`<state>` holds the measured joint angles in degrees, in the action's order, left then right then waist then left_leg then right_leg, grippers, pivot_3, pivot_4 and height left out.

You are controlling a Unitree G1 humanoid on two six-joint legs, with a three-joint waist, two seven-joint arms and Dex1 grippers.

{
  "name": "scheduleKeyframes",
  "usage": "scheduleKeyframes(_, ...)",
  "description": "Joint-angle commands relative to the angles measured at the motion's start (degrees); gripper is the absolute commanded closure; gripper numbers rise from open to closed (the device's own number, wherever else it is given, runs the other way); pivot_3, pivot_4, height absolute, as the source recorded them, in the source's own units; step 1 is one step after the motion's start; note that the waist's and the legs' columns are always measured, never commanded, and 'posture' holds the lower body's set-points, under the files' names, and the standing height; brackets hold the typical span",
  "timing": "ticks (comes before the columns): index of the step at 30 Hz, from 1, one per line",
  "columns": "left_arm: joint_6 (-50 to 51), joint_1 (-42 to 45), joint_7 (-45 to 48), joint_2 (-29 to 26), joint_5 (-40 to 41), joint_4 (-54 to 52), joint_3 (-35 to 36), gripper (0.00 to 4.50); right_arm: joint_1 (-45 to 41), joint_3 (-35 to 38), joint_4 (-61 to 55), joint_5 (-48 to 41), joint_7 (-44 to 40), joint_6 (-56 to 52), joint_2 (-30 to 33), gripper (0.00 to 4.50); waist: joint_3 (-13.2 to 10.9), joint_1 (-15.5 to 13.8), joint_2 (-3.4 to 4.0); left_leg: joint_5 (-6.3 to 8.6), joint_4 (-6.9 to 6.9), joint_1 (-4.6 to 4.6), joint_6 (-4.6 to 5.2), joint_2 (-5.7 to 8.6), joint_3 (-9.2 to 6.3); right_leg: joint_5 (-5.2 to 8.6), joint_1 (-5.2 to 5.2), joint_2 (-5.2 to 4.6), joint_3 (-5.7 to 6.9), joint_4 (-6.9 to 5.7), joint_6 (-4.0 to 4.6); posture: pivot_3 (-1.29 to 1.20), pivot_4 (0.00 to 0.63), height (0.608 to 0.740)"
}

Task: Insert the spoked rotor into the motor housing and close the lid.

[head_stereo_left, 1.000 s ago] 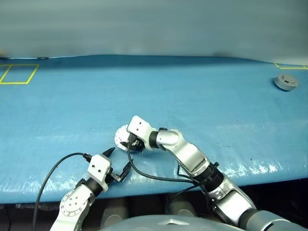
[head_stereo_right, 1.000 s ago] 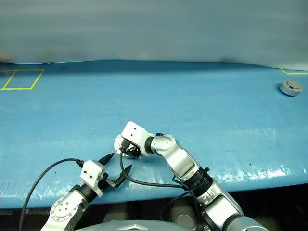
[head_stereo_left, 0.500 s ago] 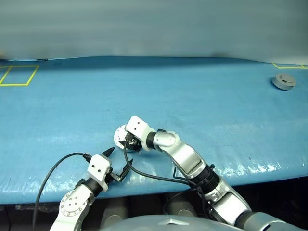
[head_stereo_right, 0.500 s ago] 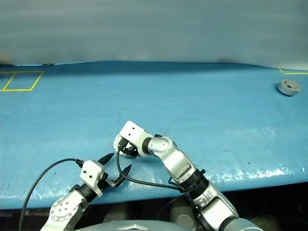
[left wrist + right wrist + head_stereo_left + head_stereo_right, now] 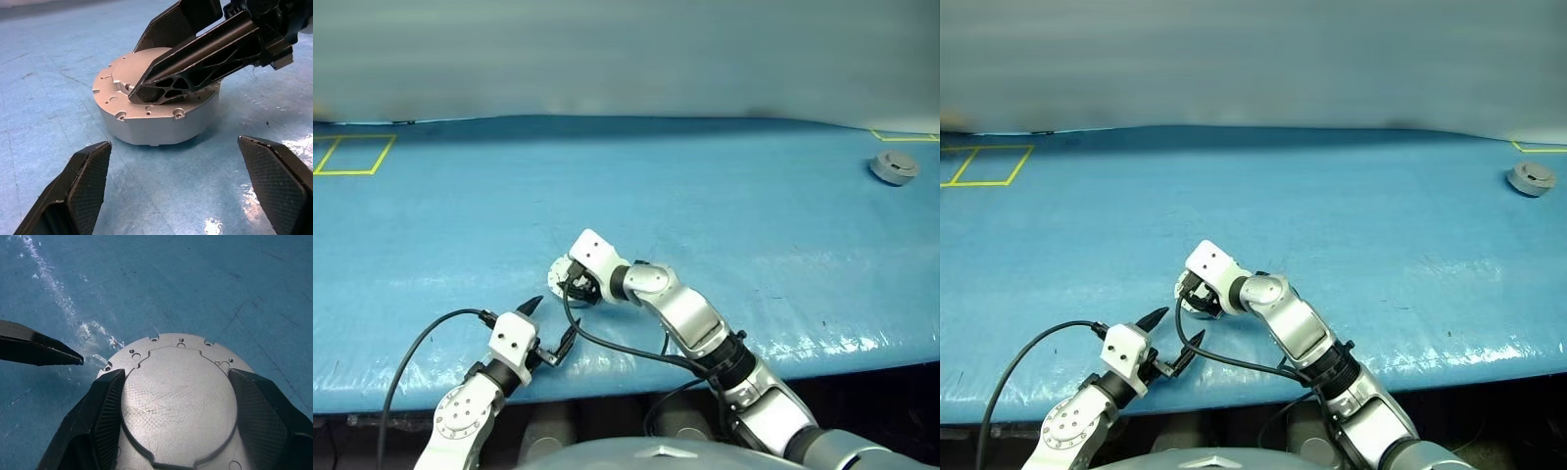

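Observation:
The motor housing (image 5: 156,122) is a grey puck on the blue table near its front edge, with the lid (image 5: 178,391) lying flat on top, smooth grey face up. My right gripper (image 5: 176,374) is closed on the lid, tilted down over it, and its black fingers (image 5: 195,58) rest across the lid's top, one on each side of the raised centre disc. My left gripper (image 5: 173,147) is open just in front of the housing, pointing at its side wall without touching it. The spoked rotor is hidden.
A second grey puck (image 5: 891,167) sits far off at the back right. A yellow tape square (image 5: 352,154) marks the back left corner. The table's front edge (image 5: 803,357) runs just behind both wrists, and a black cable (image 5: 411,357) loops off my left wrist.
My right wrist has tipped a little further over the housing, which now shows less in the head views. The left gripper has stayed in place, still open.

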<state>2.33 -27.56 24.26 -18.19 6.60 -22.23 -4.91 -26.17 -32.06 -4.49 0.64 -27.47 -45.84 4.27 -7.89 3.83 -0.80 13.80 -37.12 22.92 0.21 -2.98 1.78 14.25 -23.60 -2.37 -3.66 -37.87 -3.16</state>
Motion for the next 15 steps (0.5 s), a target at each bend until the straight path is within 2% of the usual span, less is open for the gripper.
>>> scheduleKeyframes(1, -1.2, 0.1, 0.0, -0.2, -0.1, -1.2, 0.4, 0.0, 2.3, -2.2, 5.9, 3.5, 1.5, -3.0, 3.6, 1.46, 0.0, 0.0, 0.01, 0.01, 0.01, 0.0, -0.01, 0.01, 0.01, 0.0, 0.0, -0.06, 0.05, 0.01, 0.0, 0.0, 0.15, 0.74)
scheduleKeyframes(6, 1.3, 0.0, 2.6, -2.6, 4.7, -2.9, 4.2, 0.0, 2.0, -1.8, 6.0, 2.3, -0.2, -1.8, 4.5, 1.46, 0.0, 0.0, 0.02, 0.01, 0.04, 0.0, -0.02, 0.04, 0.03, 0.0, -0.01, -0.23, 0.27, 0.09, -0.01, 0.0, 0.15, 0.74)
scheduleKeyframes(11, 3.7, 1.4, 5.5, -7.0, 11.6, -3.7, 12.9, 1.49, 1.4, -1.1, 6.4, 2.2, -0.3, -1.6, 4.9, 1.46, 0.0, -0.2, 0.06, 0.0, 0.15, 0.02, 0.0, 0.0, -0.01, 0.01, -0.06, -0.29, 0.5, 0.11, 0.0, 0.0, 0.15, 0.74)
scheduleKeyframes(12, 6.7, 3.7, 4.3, -7.5, 12.9, -3.3, 14.6, 1.94, 1.5, -1.1, 6.4, 2.2, -0.2, -1.6, 4.8, 1.46, 0.0, -0.3, 0.07, -0.02, 0.16, 0.02, 0.03, 0.0, -0.02, 0.01, -0.06, -0.31, 0.54, 0.11, 0.0, 0.0, 0.15, 0.74)
scheduleKeyframes(15, 14.3, 10.5, 2.3, -9.5, 12.9, -1.2, 15.4, 2.83, 1.5, -0.9, 6.7, 1.9, -0.2, -1.4, 4.6, 1.46, -0.1, -0.7, 0.02, -0.04, 0.15, 0.03, 0.06, 0.02, -0.04, 0.01, -0.04, -0.31, 0.69, 0.11, 0.0, 0.0, 0.15, 0.74)
